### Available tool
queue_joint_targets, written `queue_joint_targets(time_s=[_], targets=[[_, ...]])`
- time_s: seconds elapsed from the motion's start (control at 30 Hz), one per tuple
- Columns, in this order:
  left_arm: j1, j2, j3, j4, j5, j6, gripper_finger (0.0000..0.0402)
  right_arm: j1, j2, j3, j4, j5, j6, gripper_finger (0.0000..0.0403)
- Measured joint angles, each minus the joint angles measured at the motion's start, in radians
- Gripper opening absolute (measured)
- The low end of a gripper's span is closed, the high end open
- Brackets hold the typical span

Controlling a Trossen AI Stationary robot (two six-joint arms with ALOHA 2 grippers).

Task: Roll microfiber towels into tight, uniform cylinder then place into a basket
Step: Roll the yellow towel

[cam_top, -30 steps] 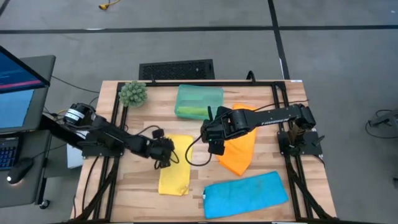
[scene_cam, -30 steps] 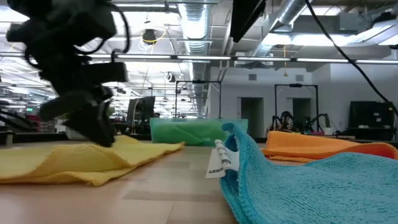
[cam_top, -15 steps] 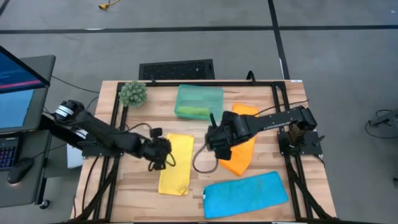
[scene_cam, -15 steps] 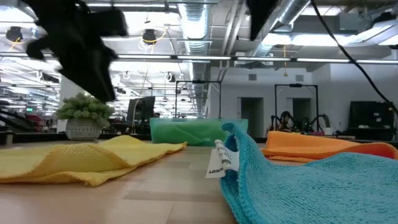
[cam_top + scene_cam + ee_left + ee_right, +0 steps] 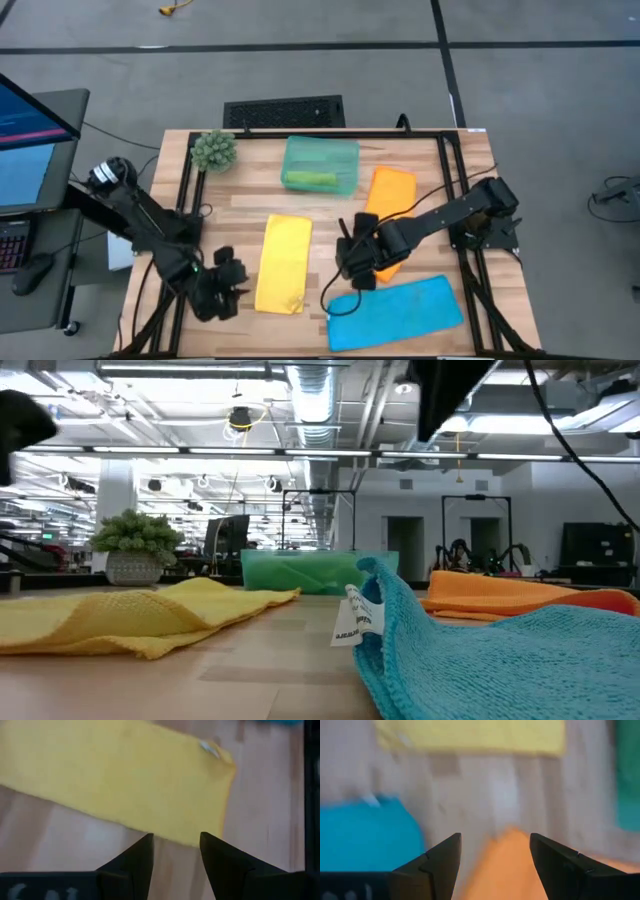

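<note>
The table (image 5: pixel 440 310) fills the centre of the high view. The blue towel (image 5: pixel 395 312) lies flat lower right, the yellow towel (image 5: pixel 283 263) flat at centre, and the orange towel (image 5: pixel 390 205) right of centre; none is rolled. The basket (image 5: pixel 320 164) at upper centre holds a green roll. The left gripper (image 5: pixel 226 283) hovers lower left beside the yellow towel, jaws apart and empty, probably lining up on its edge. The right gripper (image 5: pixel 356 262) sits at the orange towel's lower end, jaws wide, empty.

A spiky green plant ball (image 5: pixel 214 150) sits at the table's upper left corner.
</note>
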State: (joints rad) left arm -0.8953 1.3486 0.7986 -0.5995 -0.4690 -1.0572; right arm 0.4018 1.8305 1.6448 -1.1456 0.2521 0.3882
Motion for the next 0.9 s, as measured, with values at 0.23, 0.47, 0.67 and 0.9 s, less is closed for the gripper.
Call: queue_joint_targets(time_s=[0.23, 0.47, 0.67, 0.9], targets=[[-0.062, 0.135, 0.0, 0.109, 0.013, 0.075, 0.0153, 0.044, 0.027, -0.051, 0.45, -0.021, 0.05, 0.026], [-0.073, 0.211, 0.0, 0.198, 0.019, 0.238, 0.0153, 0.069, 0.093, -0.05, 0.744, -0.068, 0.11, 0.026], [-0.072, 0.271, 0.0, 0.27, -0.016, 0.426, 0.0153, 0.089, 0.191, -0.05, 0.867, -0.07, 0.089, 0.026], [-0.07, 0.376, 0.001, 0.394, -0.017, 0.463, 0.0153, 0.121, 0.322, 0.013, 0.928, -0.068, -0.028, 0.026]])
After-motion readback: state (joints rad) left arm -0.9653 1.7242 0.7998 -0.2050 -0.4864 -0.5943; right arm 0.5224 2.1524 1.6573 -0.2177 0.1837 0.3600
